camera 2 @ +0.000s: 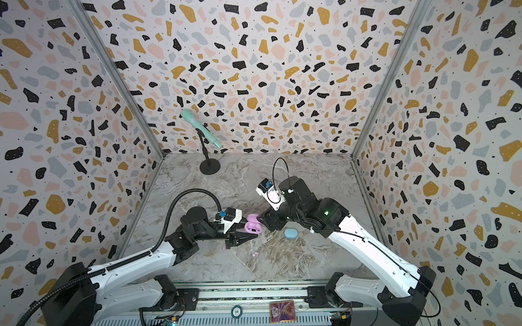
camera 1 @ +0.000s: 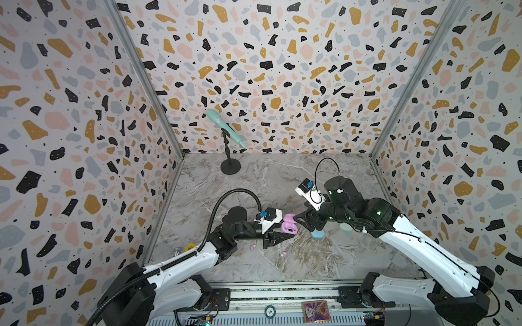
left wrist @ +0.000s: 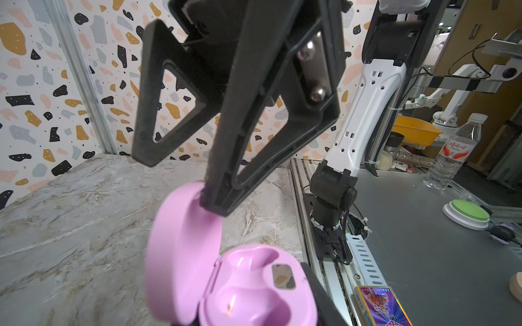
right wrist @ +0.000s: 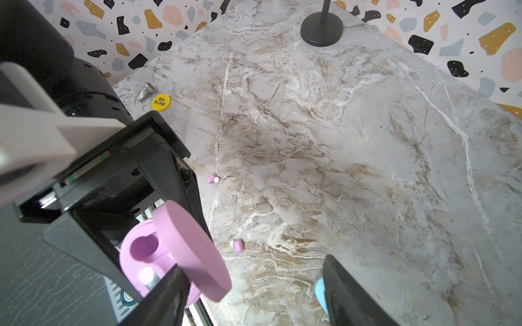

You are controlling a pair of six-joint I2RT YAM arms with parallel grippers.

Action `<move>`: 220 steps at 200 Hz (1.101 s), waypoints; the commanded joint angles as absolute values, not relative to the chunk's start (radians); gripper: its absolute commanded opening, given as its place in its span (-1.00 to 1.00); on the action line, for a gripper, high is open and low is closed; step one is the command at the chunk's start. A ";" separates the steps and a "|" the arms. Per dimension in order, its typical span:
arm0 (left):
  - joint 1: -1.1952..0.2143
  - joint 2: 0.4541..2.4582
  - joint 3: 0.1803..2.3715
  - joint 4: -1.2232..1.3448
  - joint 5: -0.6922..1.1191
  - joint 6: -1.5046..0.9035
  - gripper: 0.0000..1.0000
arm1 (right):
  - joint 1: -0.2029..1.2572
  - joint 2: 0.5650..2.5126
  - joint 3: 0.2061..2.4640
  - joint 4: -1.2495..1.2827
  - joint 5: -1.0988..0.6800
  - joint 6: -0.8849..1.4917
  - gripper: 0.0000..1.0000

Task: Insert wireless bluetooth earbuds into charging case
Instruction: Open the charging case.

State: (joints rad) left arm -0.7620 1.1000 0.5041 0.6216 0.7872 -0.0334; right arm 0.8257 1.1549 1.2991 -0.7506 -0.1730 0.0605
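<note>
Keeping the pink case (left wrist: 254,285) steady comes first: the left gripper (camera 1: 284,236) seems clamped shut on its base, though its fingers are mostly hidden. The right gripper (camera 1: 302,221) stands wide, holding nothing, one fingertip (left wrist: 214,200) against the raised lid (left wrist: 180,254). We should ease the lid fully back, then fetch the pink earbuds (right wrist: 211,178), which lie loose on the table (right wrist: 339,141) nearby.

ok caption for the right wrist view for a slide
left gripper holds the open pink case, right gripper open by its lid, two pink earbuds loose on the marble table
</note>
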 commanded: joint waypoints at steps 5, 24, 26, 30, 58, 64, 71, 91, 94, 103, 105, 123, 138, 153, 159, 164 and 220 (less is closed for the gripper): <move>-0.774 1.065 0.468 0.777 0.837 -0.079 -0.74 | 0.792 1.176 1.353 -0.734 -0.156 0.062 0.47; -0.773 1.058 0.438 0.862 0.790 -0.138 -0.74 | 0.792 1.186 1.361 -0.728 -0.207 0.058 0.48; -0.774 1.057 0.435 0.868 0.784 -0.142 -0.74 | 0.792 1.185 1.361 -0.727 -0.210 0.057 0.48; -0.773 1.057 0.429 0.882 0.773 -0.149 -0.74 | 0.793 1.187 1.362 -0.725 -0.217 0.057 0.49; -0.772 1.061 0.426 0.916 0.735 -0.179 -0.75 | 0.801 1.186 1.375 -0.724 -0.267 0.055 0.55; -0.773 1.062 0.426 0.920 0.732 -0.182 -0.75 | 0.804 1.187 1.380 -0.725 -0.270 0.055 0.57; -0.773 1.060 0.428 0.921 0.729 -0.185 -0.75 | 0.808 1.187 1.383 -0.727 -0.271 0.054 0.58; -0.768 1.059 0.433 0.915 0.726 -0.184 -0.76 | 0.814 1.184 1.388 -0.730 -0.280 0.056 0.61; -0.767 1.059 0.432 0.913 0.726 -0.184 -0.76 | 0.815 1.183 1.390 -0.729 -0.281 0.056 0.61; -0.762 1.059 0.434 0.913 0.726 -0.184 -0.76 | 0.817 1.180 1.390 -0.730 -0.284 0.058 0.62; -0.762 1.058 0.434 0.913 0.726 -0.185 -0.77 | 0.818 1.179 1.391 -0.729 -0.283 0.059 0.62; -0.748 1.053 0.430 0.917 0.720 -0.192 -0.77 | 0.824 1.171 1.392 -0.727 -0.294 0.067 0.65; -0.728 1.047 0.425 0.917 0.716 -0.195 -0.77 | 0.828 1.162 1.394 -0.730 -0.302 0.080 0.68; -0.704 1.036 0.416 0.914 0.716 -0.196 -0.78 | 0.834 1.145 1.389 -0.724 -0.314 0.105 0.71; -0.695 1.031 0.414 0.911 0.716 -0.195 -0.78 | 0.835 1.137 1.382 -0.719 -0.318 0.120 0.72; -0.687 1.027 0.412 0.906 0.715 -0.193 -0.78 | 0.839 1.131 1.377 -0.715 -0.323 0.131 0.72; -0.638 1.002 0.394 0.899 0.716 -0.190 -0.79 | 0.908 1.084 1.305 -0.683 -0.251 0.241 0.75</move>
State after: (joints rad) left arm -0.6487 1.0191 0.4065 0.8436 0.7139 -0.1875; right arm 0.8768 1.0966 1.3239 -0.7021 -0.2970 0.1802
